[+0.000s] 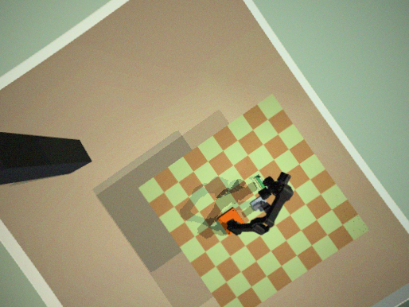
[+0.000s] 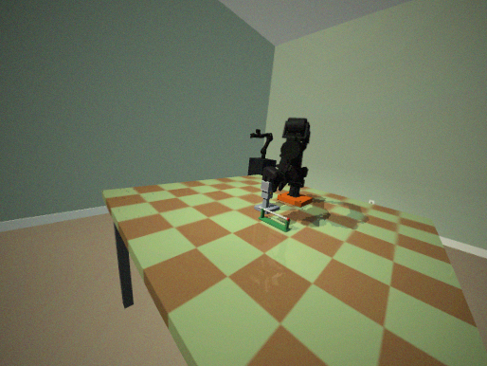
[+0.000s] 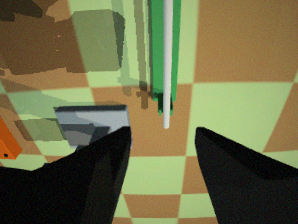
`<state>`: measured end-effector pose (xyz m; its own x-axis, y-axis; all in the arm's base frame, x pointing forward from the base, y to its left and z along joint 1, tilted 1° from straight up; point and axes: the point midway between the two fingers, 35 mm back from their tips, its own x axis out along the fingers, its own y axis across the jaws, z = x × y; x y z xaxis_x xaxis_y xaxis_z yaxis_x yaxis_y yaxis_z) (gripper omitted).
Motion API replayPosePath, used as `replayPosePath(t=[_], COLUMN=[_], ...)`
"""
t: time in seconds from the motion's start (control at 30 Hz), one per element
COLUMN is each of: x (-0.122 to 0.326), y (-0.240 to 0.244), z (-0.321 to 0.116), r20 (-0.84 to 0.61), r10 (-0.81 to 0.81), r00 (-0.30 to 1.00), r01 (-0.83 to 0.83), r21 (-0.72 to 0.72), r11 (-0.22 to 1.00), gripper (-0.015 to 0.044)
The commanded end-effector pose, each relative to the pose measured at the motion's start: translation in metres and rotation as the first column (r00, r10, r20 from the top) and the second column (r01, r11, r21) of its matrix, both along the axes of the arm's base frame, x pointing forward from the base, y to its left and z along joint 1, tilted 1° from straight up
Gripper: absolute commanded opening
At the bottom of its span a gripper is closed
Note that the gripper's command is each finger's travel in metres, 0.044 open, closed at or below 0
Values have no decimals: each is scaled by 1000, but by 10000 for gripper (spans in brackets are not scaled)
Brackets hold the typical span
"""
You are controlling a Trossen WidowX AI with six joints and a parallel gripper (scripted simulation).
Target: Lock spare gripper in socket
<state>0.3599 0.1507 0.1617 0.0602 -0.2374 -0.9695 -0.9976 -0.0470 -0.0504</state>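
Note:
A white pin (image 3: 166, 55) with a red head (image 2: 288, 219) lies lengthwise along the green holder (image 2: 274, 223) (image 3: 157, 55) (image 1: 260, 182). Its plain end sticks out past the holder's near end in the wrist view. The grey mount's base (image 1: 259, 204) (image 2: 260, 208) (image 3: 95, 115) lies beside it. Grey blocks (image 2: 265, 192) stand upright on the base; whether the spare gripper is seated there, I cannot tell. My gripper (image 3: 163, 134) is partly open and empty. In the wrist view its fingertips stand either side of the line of the pin, short of its plain end. The left finger hides part of the mount.
The arm's orange base (image 1: 230, 216) (image 2: 295, 200) (image 3: 7, 140) stands on the checkered table beyond the mount in the exterior view. The arm arches over the mount. A black box (image 2: 258, 166) with a small dark arm shape on it stands behind.

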Motion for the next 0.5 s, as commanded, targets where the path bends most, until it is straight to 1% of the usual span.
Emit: replayPosePath(t=[0.0,0.17,0.47], x=[2,4,8], y=[0,1,3], z=[3,-8,-53], r20=[6,6,7], r10=[27,27,26], r00=[1000,1000,1000], r01=[-27,-27,-26], r21=[-9,-9,-8], r11=[1000,1000,1000], gripper=[180,180,180])
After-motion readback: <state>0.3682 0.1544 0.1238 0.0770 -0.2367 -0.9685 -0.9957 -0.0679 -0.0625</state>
